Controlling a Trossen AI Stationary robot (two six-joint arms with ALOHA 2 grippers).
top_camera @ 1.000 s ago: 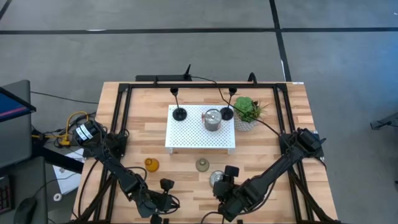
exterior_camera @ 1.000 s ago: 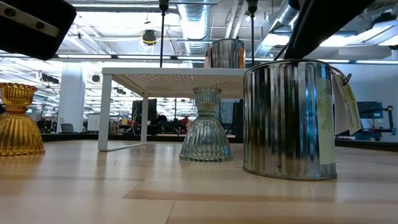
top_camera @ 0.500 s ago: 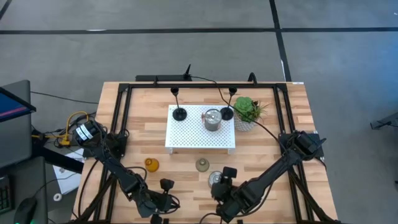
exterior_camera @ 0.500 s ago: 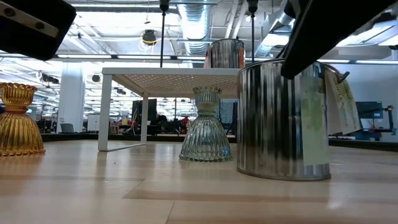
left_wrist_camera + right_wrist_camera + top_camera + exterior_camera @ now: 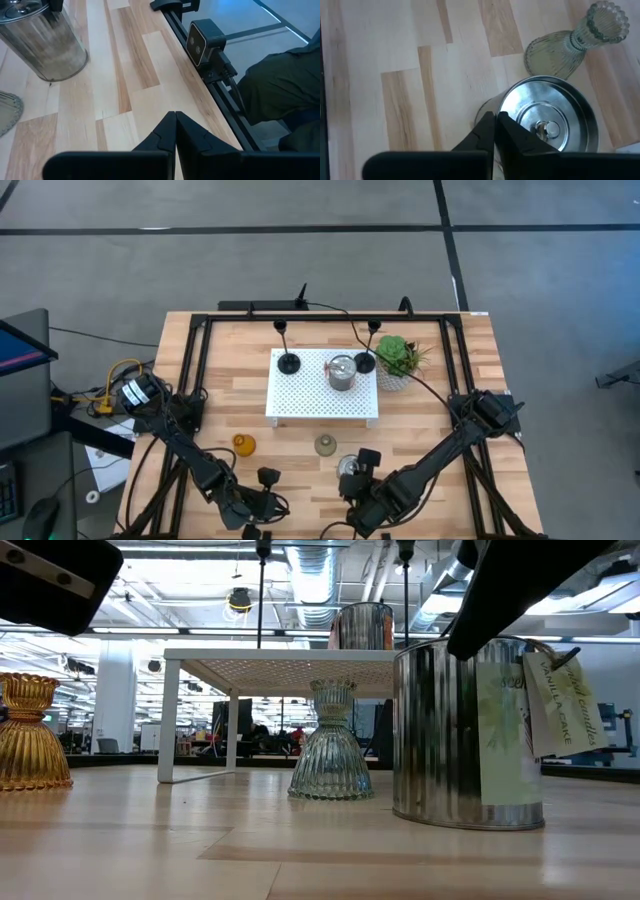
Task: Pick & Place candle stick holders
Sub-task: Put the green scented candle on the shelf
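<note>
From above, the right gripper (image 5: 354,474) has dropped slightly and closed over the last second and now sits on the rim of the silver cup (image 5: 347,470) near the front edge of the table (image 5: 470,360). Three holders already stand on the white tray (image 5: 300,395): a second silver cup (image 5: 342,372) in the middle and two black stemmed ones at its far corners. The amber holder (image 5: 244,444) and the grey-green holder (image 5: 325,445) wait on the bare wood in front of it. The left gripper (image 5: 262,498) hangs idle at the near left.

At table height, the silver cup (image 5: 468,730) has turned and nudged a little; its paper tag (image 5: 562,705) now swings out to face the room. The dark right arm comes down onto its rim from above.

The left wrist camera shows its own fingers (image 5: 165,136) pressed together on nothing.

The right wrist camera shows the fingers (image 5: 484,131), wide a second ago, now pinched on the silver cup's (image 5: 547,120) wall, one inside, one outside. I'd say the grab is made and the lift to the tray comes next, though a rim pinch could let it tilt.
</note>
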